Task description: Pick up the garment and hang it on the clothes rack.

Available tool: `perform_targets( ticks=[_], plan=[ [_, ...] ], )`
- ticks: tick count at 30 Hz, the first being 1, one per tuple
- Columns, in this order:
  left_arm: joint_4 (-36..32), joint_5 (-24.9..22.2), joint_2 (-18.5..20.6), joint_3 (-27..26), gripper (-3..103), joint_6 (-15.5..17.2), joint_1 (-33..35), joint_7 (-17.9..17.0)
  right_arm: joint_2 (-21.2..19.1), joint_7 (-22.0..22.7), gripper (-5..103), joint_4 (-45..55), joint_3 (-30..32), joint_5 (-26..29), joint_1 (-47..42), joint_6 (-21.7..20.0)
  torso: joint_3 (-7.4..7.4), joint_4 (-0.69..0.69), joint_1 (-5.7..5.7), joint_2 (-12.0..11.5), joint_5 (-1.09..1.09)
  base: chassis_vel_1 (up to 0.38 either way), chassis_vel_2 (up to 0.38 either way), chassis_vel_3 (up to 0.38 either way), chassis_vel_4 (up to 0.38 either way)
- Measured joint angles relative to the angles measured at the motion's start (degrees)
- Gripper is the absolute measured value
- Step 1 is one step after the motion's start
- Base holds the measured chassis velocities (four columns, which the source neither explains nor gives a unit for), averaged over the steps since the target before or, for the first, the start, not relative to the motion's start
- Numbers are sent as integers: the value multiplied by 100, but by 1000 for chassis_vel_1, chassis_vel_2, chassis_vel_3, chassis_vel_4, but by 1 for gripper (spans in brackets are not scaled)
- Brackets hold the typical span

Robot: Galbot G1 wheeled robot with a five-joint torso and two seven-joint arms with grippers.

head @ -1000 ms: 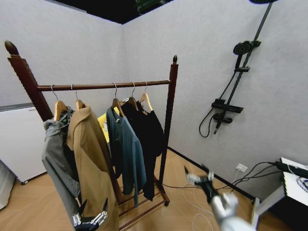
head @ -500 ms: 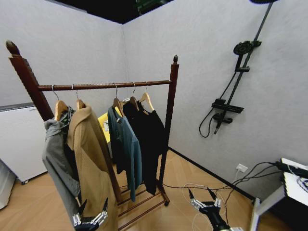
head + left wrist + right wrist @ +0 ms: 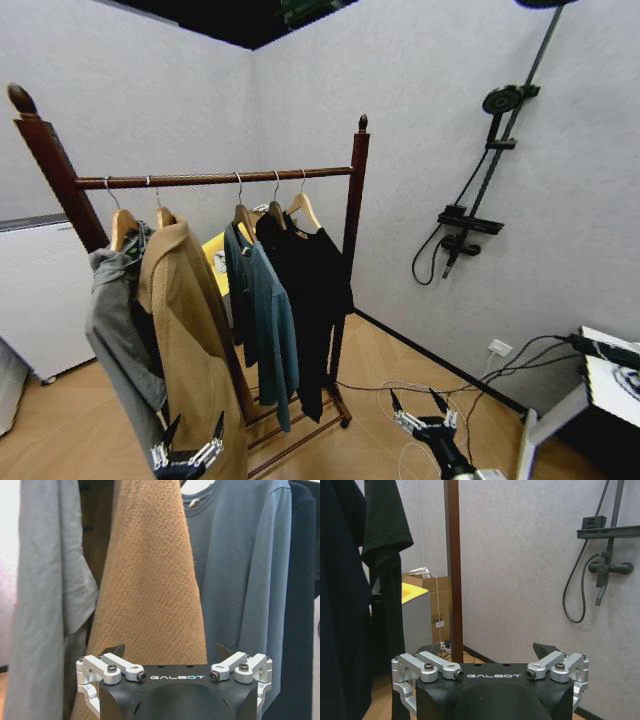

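Note:
The garment (image 3: 318, 300), long and black on a light wooden hanger, hangs from the rod of the clothes rack (image 3: 352, 200), close to the right post. It falls past the teal-blue jacket (image 3: 268, 310) beside it. My right gripper (image 3: 413, 400) is open and empty, to the right of the rack and apart from the cloth. Its own camera shows the open fingers (image 3: 484, 649), black cloth (image 3: 342, 605) and the post (image 3: 452, 565). My left gripper (image 3: 196, 425) stands open in front of the tan coat (image 3: 150, 580), empty (image 3: 170, 650).
A grey garment (image 3: 118, 330) and the tan coat (image 3: 190, 330) hang on the rod's left half. Cables (image 3: 400, 390) lie on the wooden floor beyond the right gripper. A shower fixture (image 3: 470, 220) is on the right wall, a white cabinet (image 3: 40, 290) at left.
My right gripper has come down a little beside the rack, still well above the floor, then held still. The teal jacket and black garment have swung slightly on the rod.

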Motion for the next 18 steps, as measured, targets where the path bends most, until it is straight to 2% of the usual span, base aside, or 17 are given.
perform_targets(
  ticks=[18],
  plan=[
    [0,0,0,0,100,1,0,-1,-3,1,100,-7,-8,9,15,-12,0,-1,0,0,1,-88,-91,-83,-85]
  ],
)
